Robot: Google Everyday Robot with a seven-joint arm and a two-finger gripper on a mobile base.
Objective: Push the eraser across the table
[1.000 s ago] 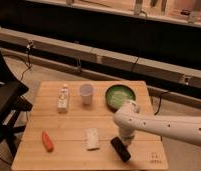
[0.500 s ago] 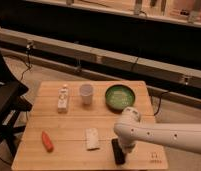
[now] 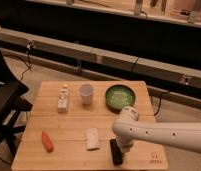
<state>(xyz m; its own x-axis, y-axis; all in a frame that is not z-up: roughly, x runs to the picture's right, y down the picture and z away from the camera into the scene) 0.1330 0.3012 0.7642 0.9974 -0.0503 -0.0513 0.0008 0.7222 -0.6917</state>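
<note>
Compared with half a second back, I see the arm [image 3: 159,134] swung a little further toward the near edge of the table [image 3: 69,127], and the gripper [image 3: 120,146] has come down right over the eraser [image 3: 116,152], which lies near the front edge, just right of the pale block [image 3: 92,138]; the carrot [image 3: 47,141], the cup [image 3: 86,93], the green bowl [image 3: 119,97] and the small bottle [image 3: 63,98] sit as before. The white wrist covers the gripper (I cannot tell whether its fingers are spread or pressed together), and the eraser's upper end is hidden under it; the arm runs off the right edge.
</note>
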